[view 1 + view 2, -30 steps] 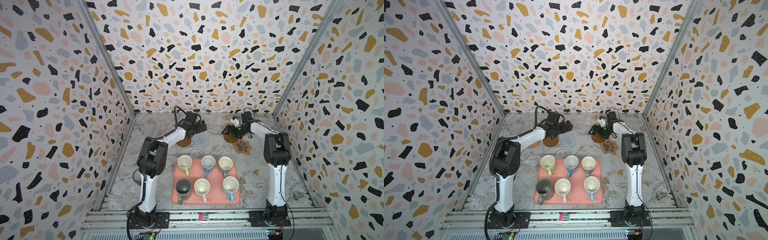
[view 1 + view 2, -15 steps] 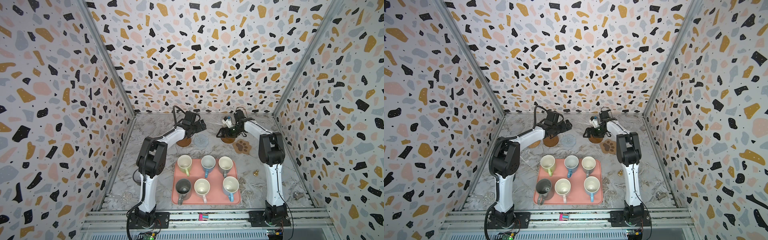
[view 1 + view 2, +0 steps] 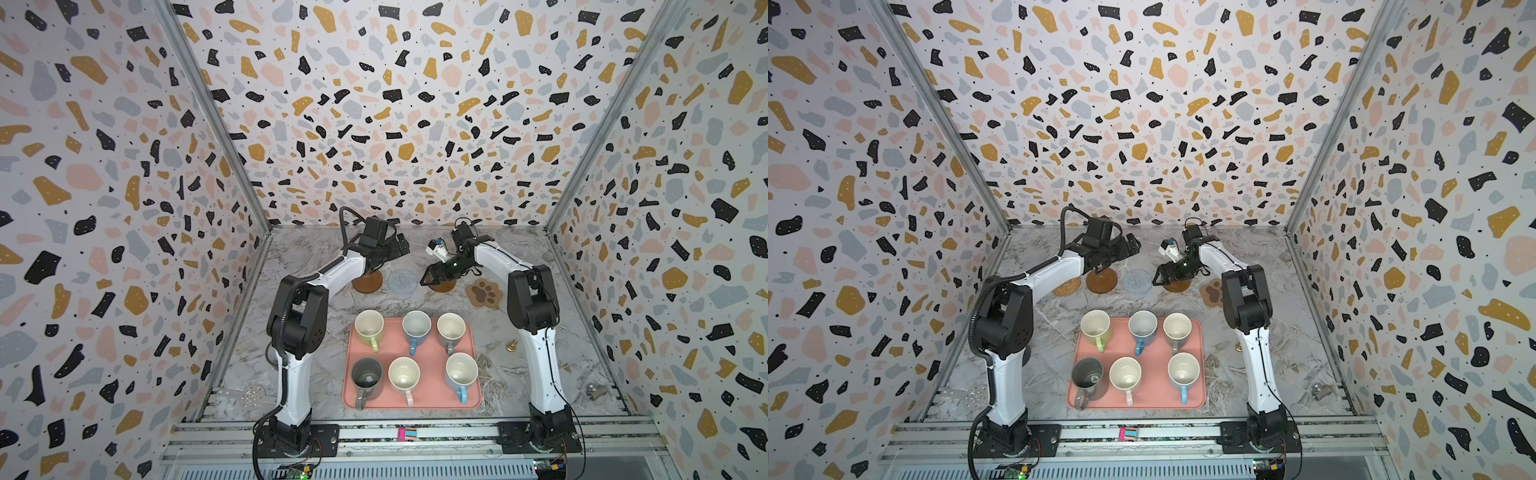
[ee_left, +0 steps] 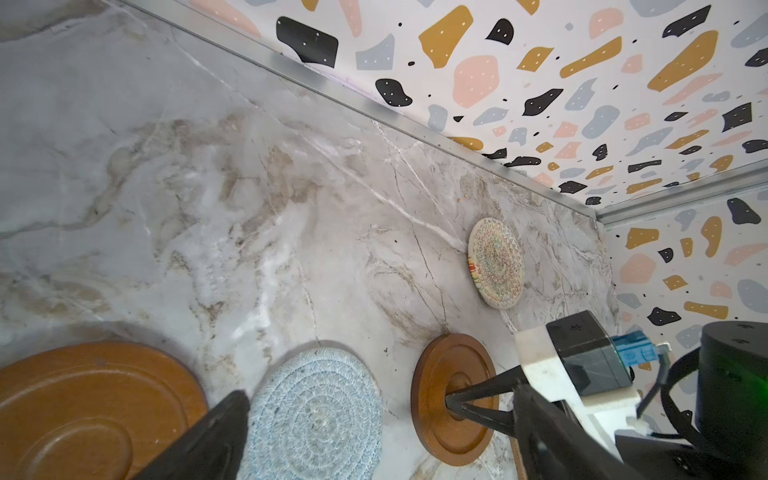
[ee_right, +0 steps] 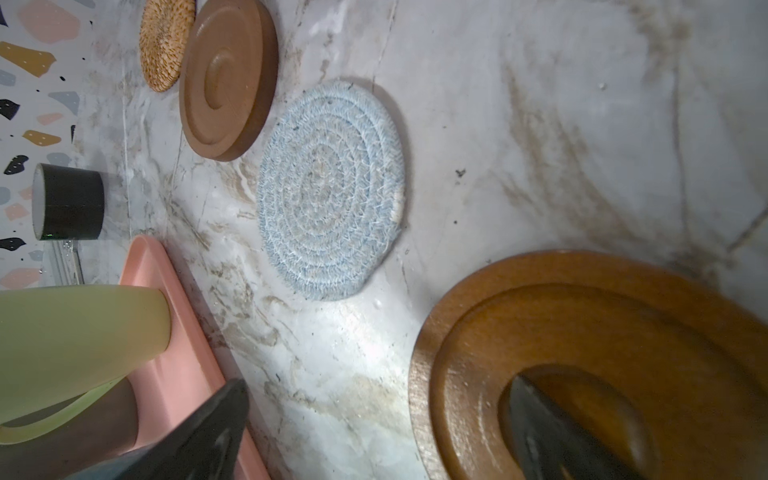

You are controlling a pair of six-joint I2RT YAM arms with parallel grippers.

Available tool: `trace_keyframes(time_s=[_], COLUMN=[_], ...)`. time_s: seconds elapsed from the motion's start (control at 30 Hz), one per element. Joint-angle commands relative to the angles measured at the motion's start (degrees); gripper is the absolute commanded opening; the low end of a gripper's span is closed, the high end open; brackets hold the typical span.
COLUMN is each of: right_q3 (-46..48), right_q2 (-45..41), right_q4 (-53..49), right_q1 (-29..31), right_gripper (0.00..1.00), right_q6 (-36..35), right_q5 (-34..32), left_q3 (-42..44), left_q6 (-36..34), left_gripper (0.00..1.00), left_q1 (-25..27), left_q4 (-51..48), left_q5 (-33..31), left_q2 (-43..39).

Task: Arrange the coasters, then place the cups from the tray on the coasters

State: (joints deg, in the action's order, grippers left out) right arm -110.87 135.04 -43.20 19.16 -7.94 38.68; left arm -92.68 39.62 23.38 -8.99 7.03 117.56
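Lately the right pincer (image 3: 432, 279) has swung inward toward the middle of the row, jaws spread wide and holding nothing; one of its fingers (image 5: 540, 419) now rests tip-down in the central hollow of the wooden disc (image 3: 444, 286) right beneath it, while its other finger hangs clear past that disc's rim over the bare table (image 3: 316, 257). That disc seems to have slid along with it, a little nearer the blue-grey round (image 3: 402, 281) just ahead of the tips; I judge this a nudge to even the spacing, not a lift.

The left pincer (image 3: 402, 246) has barely stirred; it hovers wide and empty, with the blue-grey round below and ahead of it and the other wooden disc (image 3: 368, 282) beneath its wrist; the tan woven round (image 3: 1067, 286) lies past that disc, further back along its arm.

Behind the right pincer, close by its arm, sits the paw coaster (image 3: 483, 293); beyond that pincer, toward the back wall and apart from the row, lies the cream round (image 4: 496, 264), probably the last mat to bring into line.

All six cups (image 3: 369, 326) stand on the tray (image 3: 436, 401), well on the near side of both pincers; so arranging is nearly done and no cup is placed yet.
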Motion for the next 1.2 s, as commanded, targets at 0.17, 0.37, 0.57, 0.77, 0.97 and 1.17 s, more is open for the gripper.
trace_keyframes(time_s=[0.17,0.37,0.57,0.77,0.97,1.17], right_q3=[5.49,6.8,6.47,6.32,6.19,6.5], right_q2=[0.33,-0.5,-0.74,-0.74,-0.75,-1.17], right_q4=[-6.31,-5.93,-6.31,-6.11,-6.13,-6.88], right_q1=[3.32,3.43,3.96,3.87,3.86,3.87], right_gripper=[0.99,0.99,0.99,0.99,0.99,0.99], right_q6=[-0.55,-0.32,-0.77,-0.5,-0.77,-1.35], right_q5=[0.02,0.2,-0.75,-2.2,-2.28,-3.03], left_q3=[-0.01,1.19,0.41,0.17,0.62,0.66], left_q6=[-1.87,-2.69,-2.62,-2.21,-1.89,-2.09], left_gripper=[1.0,1.0,1.0,1.0,1.0,1.0], left_q1=[-0.81,-0.81,-0.88,-0.92,-0.94,-0.88], left_q4=[-0.94,-0.15,-0.06,0.12,0.29,0.32], left_q5=[1.39,2.38,2.38,2.29,1.83,1.92], left_q2=[-1.54,-2.27,-1.81,-1.62,-2.07,-2.25])
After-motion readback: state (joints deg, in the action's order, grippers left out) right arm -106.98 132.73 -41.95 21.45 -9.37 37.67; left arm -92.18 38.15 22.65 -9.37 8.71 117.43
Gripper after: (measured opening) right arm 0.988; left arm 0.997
